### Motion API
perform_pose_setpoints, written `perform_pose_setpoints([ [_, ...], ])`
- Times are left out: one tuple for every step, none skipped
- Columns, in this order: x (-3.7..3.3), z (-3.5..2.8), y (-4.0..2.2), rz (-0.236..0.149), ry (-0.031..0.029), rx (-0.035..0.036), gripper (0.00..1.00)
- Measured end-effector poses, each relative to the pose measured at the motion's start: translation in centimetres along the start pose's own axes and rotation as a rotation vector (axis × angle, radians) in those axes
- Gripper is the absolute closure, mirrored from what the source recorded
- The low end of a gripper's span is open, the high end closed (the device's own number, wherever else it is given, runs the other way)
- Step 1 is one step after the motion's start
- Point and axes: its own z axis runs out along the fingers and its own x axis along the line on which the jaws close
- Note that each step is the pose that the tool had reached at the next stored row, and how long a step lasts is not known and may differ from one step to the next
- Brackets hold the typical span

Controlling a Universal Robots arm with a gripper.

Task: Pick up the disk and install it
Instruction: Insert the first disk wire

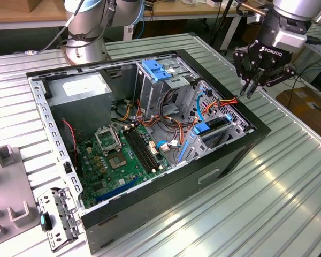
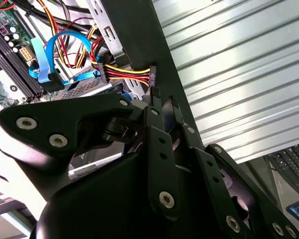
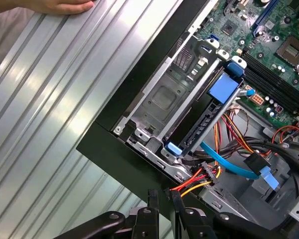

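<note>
The disk (image 1: 216, 125), a dark drive with bright blue rails, stands on edge in a slot of the metal drive cage (image 1: 232, 120) at the open computer case's corner on the exterior view's right. In the first wrist view the disk (image 3: 202, 124) runs along the cage wall with a blue tab at its end. My gripper (image 1: 251, 87) hangs above the ribbed table just outside the case's black rim, a short way from the cage. In both wrist views its thin fingertips (image 3: 152, 195) are close together over that rim, holding nothing.
The open case (image 1: 230, 160) holds a green motherboard (image 1: 123, 155) and orange-yellow power cables (image 3: 199, 181) near the cage. A paler blue bracket (image 1: 156, 70) sits deeper inside. A person's hand (image 3: 60, 6) rests on the ribbed table (image 1: 289, 176). Grey fixtures (image 1: 10, 182) lie at the exterior view's left.
</note>
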Motion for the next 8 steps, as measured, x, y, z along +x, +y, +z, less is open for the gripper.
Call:
perform_pose_setpoints([
  [0.00, 0.00, 0.00, 0.000, -0.0001, 0.0000, 0.76],
  [0.00, 0.00, 0.00, 0.000, -0.0001, 0.0000, 0.76],
  [0.00, 0.00, 0.00, 0.000, 0.0000, 0.0000, 0.76],
  [0.00, 0.00, 0.00, 0.000, 0.0000, 0.0000, 0.76],
  [0.00, 0.00, 0.00, 0.000, -0.0001, 0.0000, 0.76],
  [0.00, 0.00, 0.00, 0.000, 0.0000, 0.0000, 0.76],
  [0.00, 0.00, 0.00, 0.000, 0.0000, 0.0000, 0.76],
  [0.00, 0.04, 0.00, -0.003, 0.0001, 0.0003, 0.76],
])
